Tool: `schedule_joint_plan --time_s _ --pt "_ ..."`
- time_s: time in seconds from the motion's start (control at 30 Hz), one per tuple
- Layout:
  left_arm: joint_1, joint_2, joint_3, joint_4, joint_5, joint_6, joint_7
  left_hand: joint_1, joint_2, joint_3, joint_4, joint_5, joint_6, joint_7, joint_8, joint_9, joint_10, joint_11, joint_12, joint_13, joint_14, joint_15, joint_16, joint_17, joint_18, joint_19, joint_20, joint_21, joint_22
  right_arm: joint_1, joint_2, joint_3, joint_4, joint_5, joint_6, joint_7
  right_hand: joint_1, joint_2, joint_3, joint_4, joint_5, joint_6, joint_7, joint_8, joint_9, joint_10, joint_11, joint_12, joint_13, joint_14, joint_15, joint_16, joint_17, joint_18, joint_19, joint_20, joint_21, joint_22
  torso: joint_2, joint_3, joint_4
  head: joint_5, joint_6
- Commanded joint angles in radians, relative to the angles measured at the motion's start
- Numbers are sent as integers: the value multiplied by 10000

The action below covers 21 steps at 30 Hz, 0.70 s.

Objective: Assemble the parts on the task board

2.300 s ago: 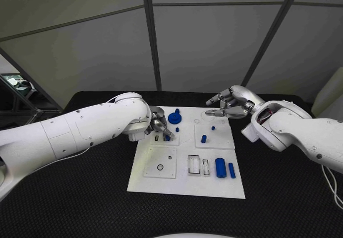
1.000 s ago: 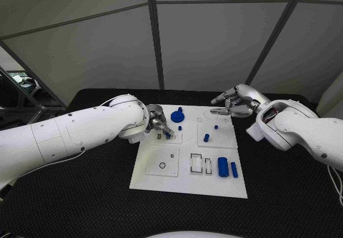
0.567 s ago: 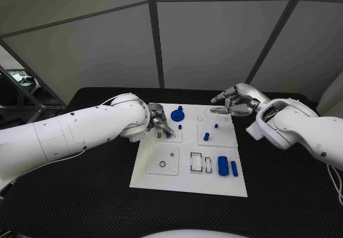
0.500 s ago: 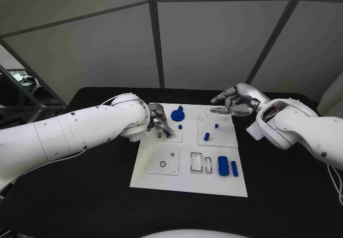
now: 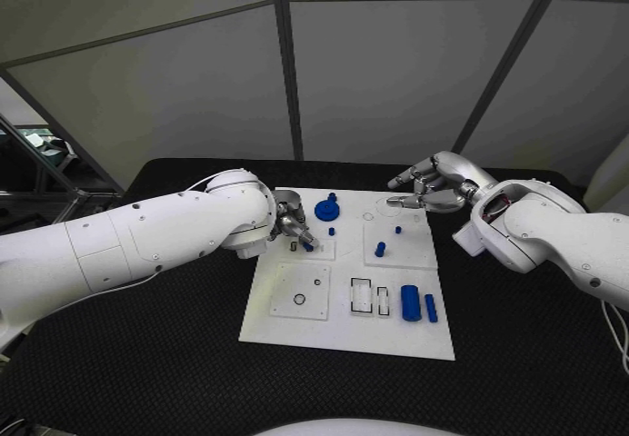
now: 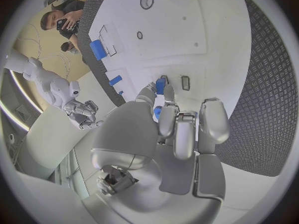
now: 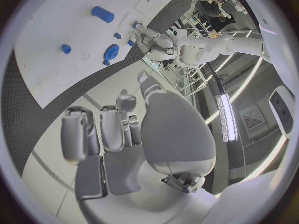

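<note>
Black table point(image 5: 144, 363), left hand point(image 5: 291, 227) pinching half-hidden blue part point(image 6: 160, 86), right hand point(image 5: 430, 188) curled, empty.

A robotics lab is indicated by grey partition panels point(image 5: 380, 82) enclosing a black worktop point(image 5: 157, 363).

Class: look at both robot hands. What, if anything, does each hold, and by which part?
The left hand pinches a small blue part at its fingertips, by its end. The right hand holds nothing.
</note>
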Motion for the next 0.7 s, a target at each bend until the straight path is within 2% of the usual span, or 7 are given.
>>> schedule_joint_plan --time_s 0.03,0.7 --pt "10 15 6 -20 -94 180 -99 888 970 71 -66 29 69 -35 38 58 224 -130 -50 127 999 -55 38 2454 49 33 -25 36 -16 19 12 8 6 -20 74 88 -128 -1 -18 -16 56 60 2 -36 -15 89 4 45 -3 261 -92 -27 -14 139 8 -75 -44 810 0 3 -4 9 -6" --pt "8 41 5 -42 -94 522 -164 832 952 151 -134 39 81 -32 -2 128 232 -128 -56 142 1001 -52 44 2460 52 24 -23 27 -22 19 23 7 -1 -23 97 83 -128 -1 -18 -16 56 60 2 -36 -15 89 4 45 -3 261 -92 -27 -14 139 8 -75 -44 810 -2 4 -11 15 -7"
